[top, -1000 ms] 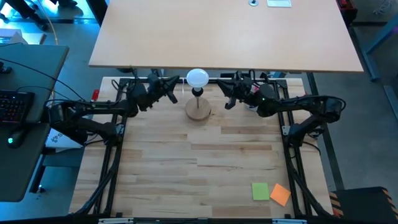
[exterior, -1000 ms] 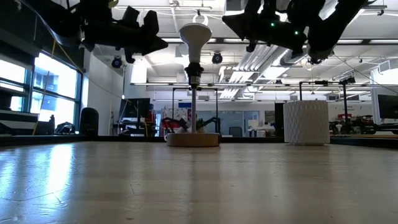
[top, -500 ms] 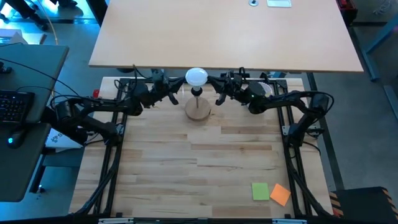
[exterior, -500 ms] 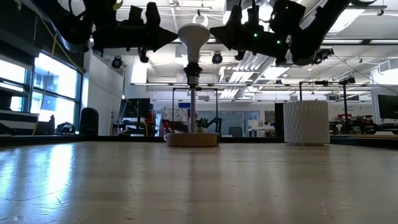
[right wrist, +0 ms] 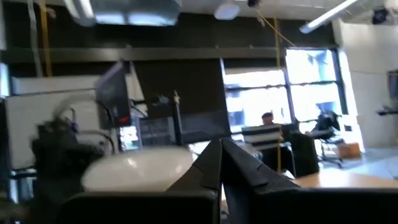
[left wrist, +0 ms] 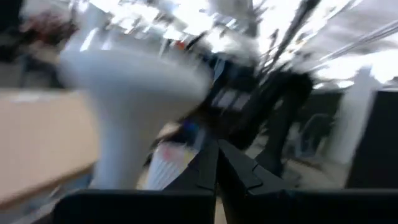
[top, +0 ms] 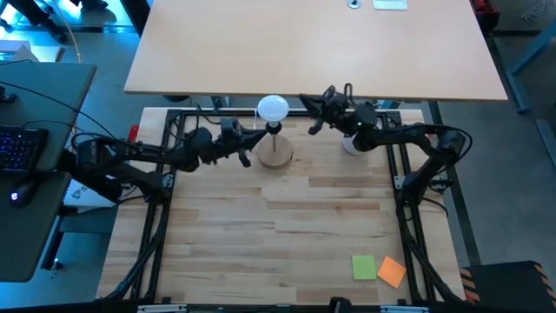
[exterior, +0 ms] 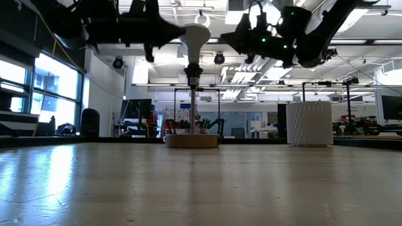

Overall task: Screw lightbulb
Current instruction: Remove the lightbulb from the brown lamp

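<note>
One lightbulb (top: 274, 109) up on one round wooden stand (top: 276, 154), at the far end of the bench (top: 278, 235). Two arms in play, so two grippers: the left gripper (top: 253, 142) and the right gripper (top: 306, 103), one on each side of the bulb, both with fingers pressed together. Add one white ribbed cup (exterior: 308, 123), and two sticky notes at the near corner, one green (top: 363, 267) and one orange (top: 392, 272).
</note>
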Available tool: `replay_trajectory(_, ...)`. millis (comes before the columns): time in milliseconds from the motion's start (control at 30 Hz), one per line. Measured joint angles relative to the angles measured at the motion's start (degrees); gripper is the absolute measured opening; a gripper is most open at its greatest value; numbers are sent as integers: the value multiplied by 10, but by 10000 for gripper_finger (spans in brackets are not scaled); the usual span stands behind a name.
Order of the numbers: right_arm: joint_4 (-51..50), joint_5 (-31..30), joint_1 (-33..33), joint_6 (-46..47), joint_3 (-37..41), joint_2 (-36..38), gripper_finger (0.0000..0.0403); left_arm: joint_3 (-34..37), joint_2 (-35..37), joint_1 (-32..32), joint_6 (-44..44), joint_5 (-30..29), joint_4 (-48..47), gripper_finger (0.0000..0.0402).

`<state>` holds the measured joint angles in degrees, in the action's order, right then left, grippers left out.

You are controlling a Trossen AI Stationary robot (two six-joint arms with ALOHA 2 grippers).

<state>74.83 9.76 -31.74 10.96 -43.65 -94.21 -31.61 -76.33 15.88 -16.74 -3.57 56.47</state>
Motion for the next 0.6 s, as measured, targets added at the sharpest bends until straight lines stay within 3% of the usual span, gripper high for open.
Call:
replay_trajectory(100,2,44,-13,12,12,24,0,31,15,3,-6,-65,-23,0)
replay_trajectory(233,-4,80,8,21,20,23,0,65,26,47,-10,-98,61,0)
replay_trajectory(433,5,53,51,-37,20,6,0,25,23,146,-47,7,24,0)
replay_trajectory(600,9,33,54,-59,20,5,0,-26,-1,149,-47,88,17,0)
